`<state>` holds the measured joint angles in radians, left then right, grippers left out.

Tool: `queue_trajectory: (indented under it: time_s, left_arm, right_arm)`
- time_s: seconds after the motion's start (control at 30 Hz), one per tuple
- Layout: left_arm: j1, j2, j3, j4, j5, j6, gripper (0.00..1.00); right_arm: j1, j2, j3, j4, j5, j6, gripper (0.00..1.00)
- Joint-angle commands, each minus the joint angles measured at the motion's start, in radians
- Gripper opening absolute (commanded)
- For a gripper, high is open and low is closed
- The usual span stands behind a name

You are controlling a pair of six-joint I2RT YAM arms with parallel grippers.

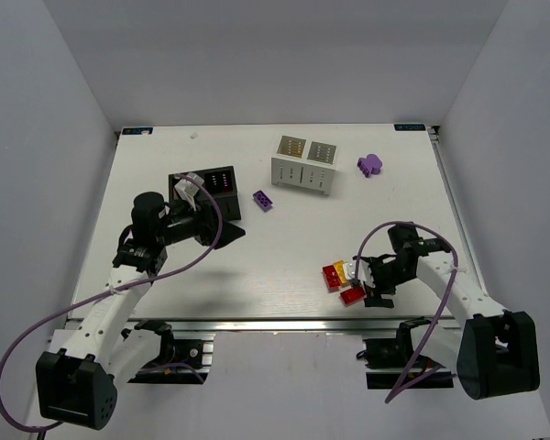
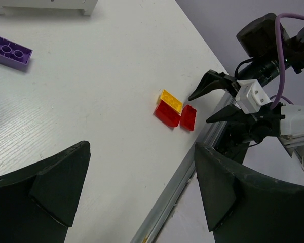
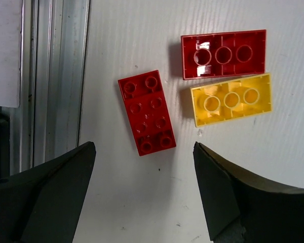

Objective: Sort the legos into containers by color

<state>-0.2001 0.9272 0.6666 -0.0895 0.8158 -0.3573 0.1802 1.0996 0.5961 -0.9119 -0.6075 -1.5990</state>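
left gripper (image 2: 142,152): spread wide, holding nothing
right gripper (image 3: 144,149): spread too, empty, above the studs-up red lego (image 3: 146,112)

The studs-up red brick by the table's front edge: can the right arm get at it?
Probably yes: the right gripper hangs open over the studs-up red brick, nothing between them; the yellow brick beside it lies apart.
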Motion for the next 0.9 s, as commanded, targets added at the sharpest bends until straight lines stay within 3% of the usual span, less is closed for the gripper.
queue_trajectory:
  time_s: [0.0,0.27,0.87]
  left_arm:
    - [-0.004,-0.021,0.004,-0.016,-0.009,0.021,0.93]
    - [-0.004,-0.021,0.005,-0.019,-0.017,0.024,0.94]
    - [-0.004,-0.022,0.005,-0.024,-0.020,0.026,0.94]
  right_arm:
    - [0.039,-0.003,-0.027,0.065,0.028,0.037,0.83]
    - [0.103,0.016,-0.048,0.162,0.077,0.103,0.79]
    - [0.212,0.085,-0.061,0.205,0.132,0.165,0.66]
